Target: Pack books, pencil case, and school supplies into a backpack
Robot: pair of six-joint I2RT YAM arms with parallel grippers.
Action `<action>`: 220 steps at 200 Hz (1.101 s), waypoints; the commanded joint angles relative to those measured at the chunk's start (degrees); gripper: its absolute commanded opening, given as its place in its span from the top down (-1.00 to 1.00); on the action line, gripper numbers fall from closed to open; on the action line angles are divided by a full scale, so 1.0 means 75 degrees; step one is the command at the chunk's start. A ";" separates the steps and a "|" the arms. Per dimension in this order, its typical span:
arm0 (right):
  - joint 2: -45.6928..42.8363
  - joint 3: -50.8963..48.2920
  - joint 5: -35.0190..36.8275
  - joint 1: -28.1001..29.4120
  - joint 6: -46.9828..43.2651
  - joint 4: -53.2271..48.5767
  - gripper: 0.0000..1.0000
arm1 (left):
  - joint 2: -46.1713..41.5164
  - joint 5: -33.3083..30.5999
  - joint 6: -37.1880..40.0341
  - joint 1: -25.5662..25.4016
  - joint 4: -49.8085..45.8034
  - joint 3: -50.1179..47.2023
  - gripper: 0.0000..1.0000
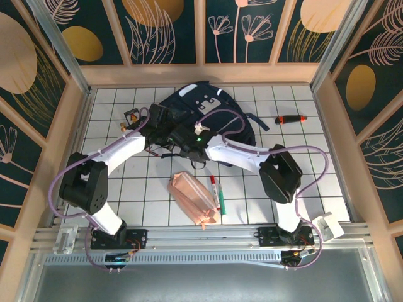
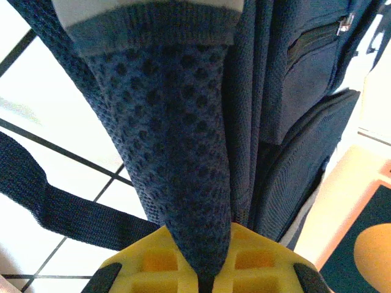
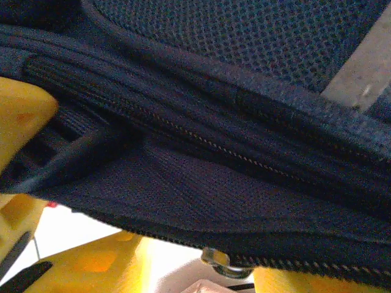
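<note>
left hand: yellow fingers pressed together on a padded mesh strap of the backpack. The strap rises straight out from between them.
right hand: buried at the bag's near edge. In its wrist view the zip lip and a zip pull drape across the fingers, so I can't tell whether it is spread or closed.
backpack: lying far-centre on the table, with both hands on its near-left part.
pencil case: on bare table on the near side of the bag, between the two arms and well apart from both hands.
pencil case axis: diagonal, from far-left to near-right.
marker: just right of the pencil case. Its long axis runs roughly near-far, red cap at the far end.
nearer arm: right. Its hand sits almost straight beyond the pencil case's far end, and the left hand is further off to the left.
step (my read): the bag mouth is being held, and the pencil case and marker are not yet in.
next move (my read): the right hand comes back toward the near edge and turns its wrist to close across the diagonal's short side, while the left keeps the strap.
risk: the bag mouth may sag if the right hand lets go.
off-task: red-and-black tool far right, black card left of the bag.
</note>
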 commanded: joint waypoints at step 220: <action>-0.0493 0.0279 0.0130 -0.0366 -0.0503 -0.0837 0.57 | -0.0723 0.0799 -0.0189 0.0124 0.1282 -0.0515 1.00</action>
